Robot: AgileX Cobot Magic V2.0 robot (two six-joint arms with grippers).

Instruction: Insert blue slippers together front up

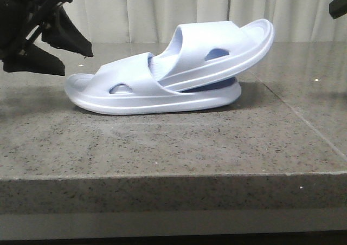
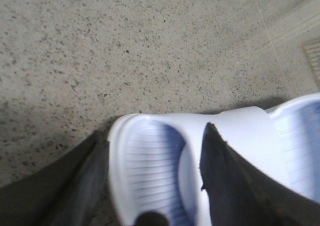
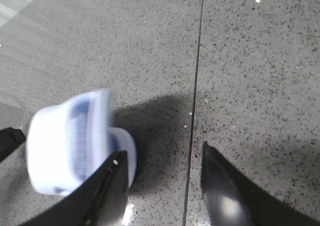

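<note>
The two pale blue slippers lie nested on the stone table (image 1: pixel 162 147). The lower slipper (image 1: pixel 135 100) lies flat. The upper slipper (image 1: pixel 217 50) is pushed under the lower one's strap and tilts up to the right. My left gripper (image 1: pixel 76 60) is open and hovers just up and left of the lower slipper's left end. In the left wrist view its fingers (image 2: pixel 235 186) stand apart over that ridged end (image 2: pixel 150 156). My right gripper (image 3: pixel 162 156) is open and empty beside the blurred right ends of the slippers (image 3: pixel 65 146). Only a black corner of it (image 1: pixel 339 5) shows in the front view.
A seam (image 1: pixel 303 120) runs across the table to the right of the slippers and shows in the right wrist view (image 3: pixel 195 111). The table's front edge (image 1: pixel 162 175) is near the camera. A pale curtain (image 1: pixel 162 6) hangs behind.
</note>
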